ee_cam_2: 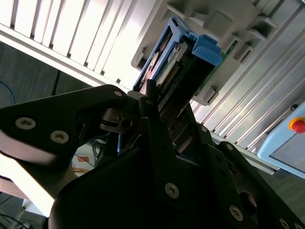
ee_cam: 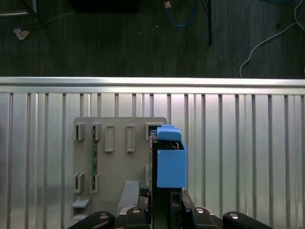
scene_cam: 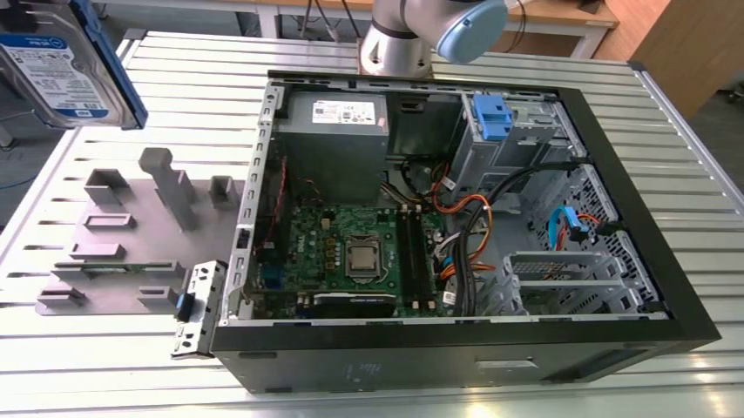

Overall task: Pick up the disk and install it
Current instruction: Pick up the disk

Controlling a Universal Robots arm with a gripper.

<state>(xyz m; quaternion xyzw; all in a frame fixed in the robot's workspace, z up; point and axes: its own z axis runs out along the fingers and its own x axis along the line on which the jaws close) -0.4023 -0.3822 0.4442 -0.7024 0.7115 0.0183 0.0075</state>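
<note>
The disk (scene_cam: 58, 70) is a silver drive with a white-and-blue label and blue side rails. It hangs in the air at the exterior view's upper left, above the slatted table and the grey fixture plate (scene_cam: 128, 252). In both wrist views my gripper (ee_cam: 164, 205) is shut on the disk (ee_cam: 170, 162), which stands edge-on with its blue tab pointing away from the wrist. The second wrist view shows the dark fingers (ee_cam_2: 151, 102) clamped on the disk (ee_cam_2: 178, 62) near its connector end. The open computer case (scene_cam: 651, 218) lies to the exterior view's right of the disk.
Inside the case are a grey power-supply box (scene_cam: 337, 117), a blue-tabbed drive cage (scene_cam: 494, 117), a motherboard (scene_cam: 348, 252), loose cables (scene_cam: 489, 209) and a lower metal cage (scene_cam: 570, 279). A loose metal bracket (scene_cam: 198, 305) lies beside the case. The arm's base (scene_cam: 402, 43) stands behind it.
</note>
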